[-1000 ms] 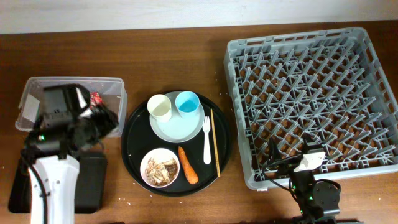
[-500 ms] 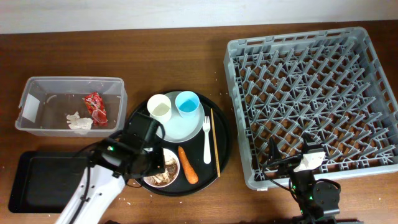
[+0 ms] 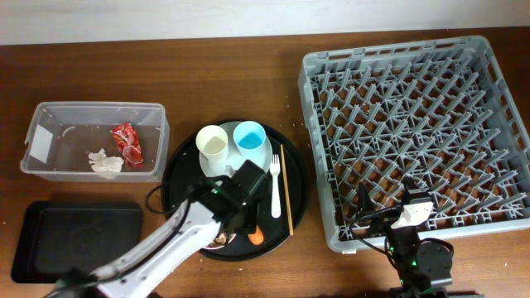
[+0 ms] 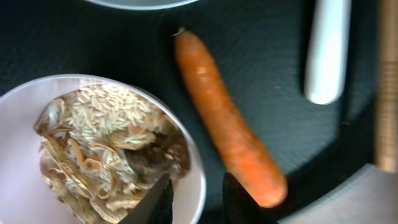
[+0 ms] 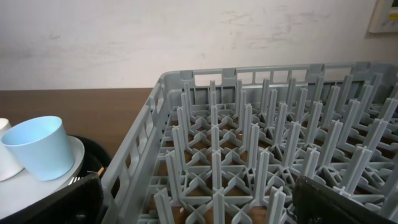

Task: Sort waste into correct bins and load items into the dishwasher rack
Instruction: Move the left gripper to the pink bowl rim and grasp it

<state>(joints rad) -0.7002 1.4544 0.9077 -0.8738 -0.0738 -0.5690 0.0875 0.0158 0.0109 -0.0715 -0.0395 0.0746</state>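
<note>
**Left gripper (image 4: 198, 200).** The fingers (image 4: 157, 202) stood narrowly apart, straddling the right rim of the pinkish-white round bowl (image 4: 15, 149). One tip was inside, over the brownish rice and food scraps (image 4: 106, 149). The other was outside, in the gap between the bowl and the orange carrot (image 4: 224, 130). No clamp on the rim was evident. The carrot lay just beside the bowl on the big round black tray (image 4: 124, 37), with the white plastic fork (image 4: 328, 50) and the thin wooden chopstick (image 4: 387, 81) beyond it.

**Assessment.** The step appeared to be reaching for the carrot. The tips should seat around the carrot before closing, the carrot should stay secure in the lift, and the fingers should not nudge the bowl.

**Pose.** From overhead, the left arm reached diagonally from the near-left table edge across the tray, wrist pitched down, covering most of the bowl. The right gripper (image 5: 199, 202) had its fingers wide apart and empty, at the near corner of the large grey plastic dishwasher rack (image 3: 414, 124).
</note>
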